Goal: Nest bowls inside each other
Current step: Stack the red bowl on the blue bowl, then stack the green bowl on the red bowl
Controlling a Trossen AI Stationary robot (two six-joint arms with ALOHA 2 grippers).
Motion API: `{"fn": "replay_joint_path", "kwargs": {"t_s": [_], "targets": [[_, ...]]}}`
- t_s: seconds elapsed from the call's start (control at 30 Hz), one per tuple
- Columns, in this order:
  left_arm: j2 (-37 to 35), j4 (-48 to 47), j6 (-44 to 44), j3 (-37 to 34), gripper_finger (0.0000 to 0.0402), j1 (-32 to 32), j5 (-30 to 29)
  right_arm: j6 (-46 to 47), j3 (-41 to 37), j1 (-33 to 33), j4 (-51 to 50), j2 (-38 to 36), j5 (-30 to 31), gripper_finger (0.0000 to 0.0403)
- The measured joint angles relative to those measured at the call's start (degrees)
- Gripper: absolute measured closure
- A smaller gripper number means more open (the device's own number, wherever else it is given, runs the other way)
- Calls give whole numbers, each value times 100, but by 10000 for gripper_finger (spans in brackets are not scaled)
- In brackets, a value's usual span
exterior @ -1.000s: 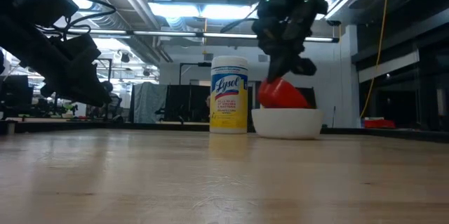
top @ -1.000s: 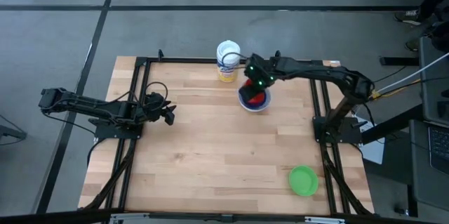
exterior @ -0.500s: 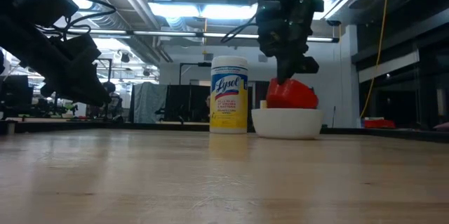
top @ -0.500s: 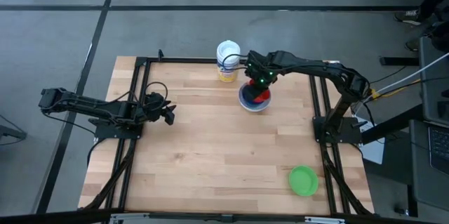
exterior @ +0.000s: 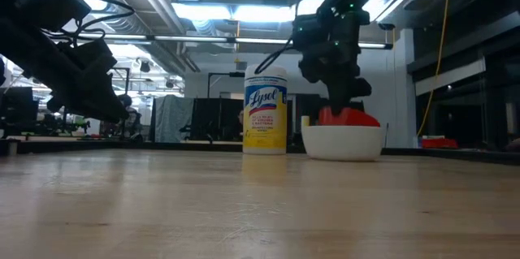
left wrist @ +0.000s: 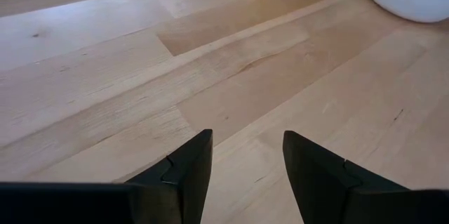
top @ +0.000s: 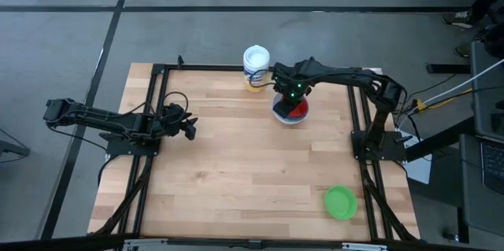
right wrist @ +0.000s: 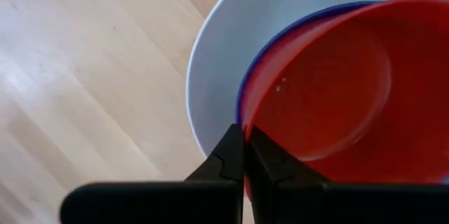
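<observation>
A white bowl (top: 281, 117) stands at the table's far middle-right, with a dark blue bowl (right wrist: 277, 36) in it and a red bowl (right wrist: 330, 83) inside that. In the low view the red bowl (exterior: 349, 117) shows above the white bowl's rim (exterior: 341, 129). My right gripper (top: 290, 97) points down over this stack, shut on the red bowl. A green bowl (top: 341, 202) rests alone on its base near the table's near right corner. My left gripper (left wrist: 245, 161) waits open over bare wood at the table's left side. My right gripper pinches the red bowl's rim (right wrist: 247, 127) between its two fingers, one finger inside the bowl and one outside. The fingers come from above, pointing steeply down. The red bowl is partly inside the blue bowl, still tilted.
A white-lidded wipes canister with a yellow label (top: 256, 68) stands just left of the bowl stack, near the far edge. Black frame rails run along the left and right sides of the table. Bare wood fills the table's middle and near left.
My right gripper has gone down and tipped to point more steeply downward, staying shut on the red bowl. The red bowl, held tilted above the white bowl before, has sunk into the stack, still tilted. The white bowl has slid slightly toward the table's right edge.
</observation>
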Motion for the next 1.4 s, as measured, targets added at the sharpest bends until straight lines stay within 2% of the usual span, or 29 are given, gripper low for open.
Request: {"fn": "replay_joint_path", "kwargs": {"t_s": [0.3,0.53,0.63,0.9,1.03,1.17,1.3,1.4], "targets": [[2,-2,0,-2,231,0,0,-173,0,0,-177,107,373,402],[0,-2,0,-2,231,2,-103,-291,-2,-28,-191,108,387,399],[1,-2,0,-1,231,0,-105,-342,-7,-29,-189,111,342,361],[0,-2,0,-2,231,2,-105,-153,-5,-157,-194,113,229,191],[1,-2,0,-2,231,0,-105,-81,267,-192,-304,117,190,136],[2,-41,-1,-2,231,2,-107,-77,757,-192,-538,117,93,119],[2,-89,-2,-1,231,1,-108,-11,1440,-135,-1166,115,-350,133],[2,-87,-3,0,231,2,-124,15,1767,208,-1672,19,-339,150]]}}
